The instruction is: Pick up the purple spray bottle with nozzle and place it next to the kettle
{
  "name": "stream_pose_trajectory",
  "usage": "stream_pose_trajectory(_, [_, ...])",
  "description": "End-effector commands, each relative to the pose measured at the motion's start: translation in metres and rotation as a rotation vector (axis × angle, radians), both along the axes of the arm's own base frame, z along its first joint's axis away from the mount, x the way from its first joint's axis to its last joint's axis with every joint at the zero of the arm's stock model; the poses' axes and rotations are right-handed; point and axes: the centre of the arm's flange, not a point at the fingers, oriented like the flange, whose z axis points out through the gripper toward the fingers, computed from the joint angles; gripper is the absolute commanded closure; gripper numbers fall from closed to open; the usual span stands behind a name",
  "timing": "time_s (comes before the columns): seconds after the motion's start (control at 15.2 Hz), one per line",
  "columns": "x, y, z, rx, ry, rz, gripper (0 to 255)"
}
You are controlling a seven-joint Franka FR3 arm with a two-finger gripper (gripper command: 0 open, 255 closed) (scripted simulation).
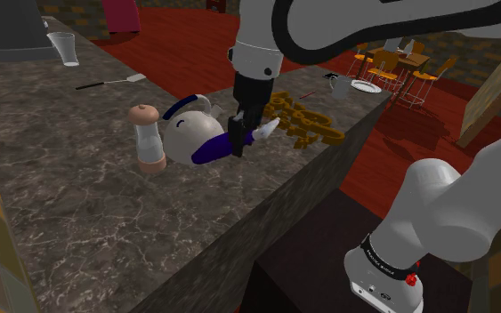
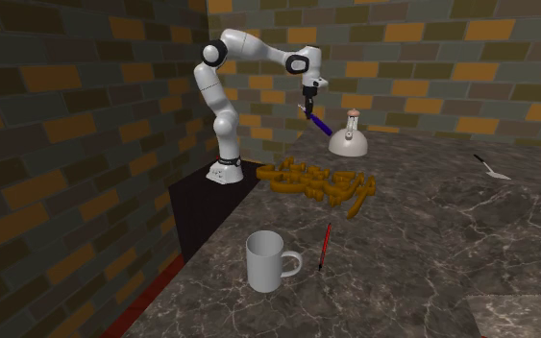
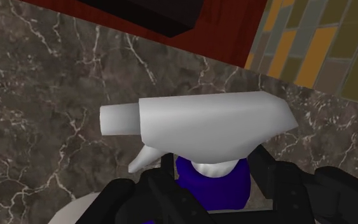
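the gripper point(image 1: 239, 133) is clamped on the purple spray bottle point(image 1: 209, 151), its 2 black fingers point(image 3: 279, 184) pressing the neck from either side just under the white nozzle head point(image 3: 215, 124); in the second exterior view the bottle hangs tilted from the gripper, off the dark marble counter point(image 2: 431, 240); in the shoulder view its purple body overlaps the near side of the pale round kettle point(image 1: 184, 129), though i cannot tell whether they touch; a pinkish grinder point(image 1: 148, 138) stands just beside the kettle on the shoulder view's left; an orange lattice-like piece point(image 1: 309, 120) lies on the counter near the bottle, on that view's right; further off are a white mug point(image 2: 268, 259), a red pen point(image 2: 325, 248), a spatula point(image 2: 489, 168) and 1 clear glass point(image 1: 64, 49); the arm's stand point(image 2: 206, 216) sits against the counter's end.
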Motion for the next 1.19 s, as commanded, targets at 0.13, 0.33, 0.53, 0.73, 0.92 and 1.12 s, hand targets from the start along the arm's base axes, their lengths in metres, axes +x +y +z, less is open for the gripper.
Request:
stream_pose_trajectory(0.13, [-0.001, 0.001, -0.021, 0.0, -0.001, 0.0, 255])
stream_pose_trajectory(0.33, [-0.001, 0.001, -0.036, 0.0, -0.001, 0.0, 255])
stream_pose_trajectory(0.53, [-0.001, 0.001, -0.052, 0.0, -0.001, 0.0, 255])
stream_pose_trajectory(0.73, [-0.001, 0.001, -0.068, 0.0, -0.001, 0.0, 255])
stream_pose_trajectory(0.92, [-0.001, 0.001, -0.084, 0.0, -0.001, 0.0, 255])
stream_pose_trajectory(1.12, [-0.001, 0.001, -0.1, 0.0, -0.001, 0.0, 255])
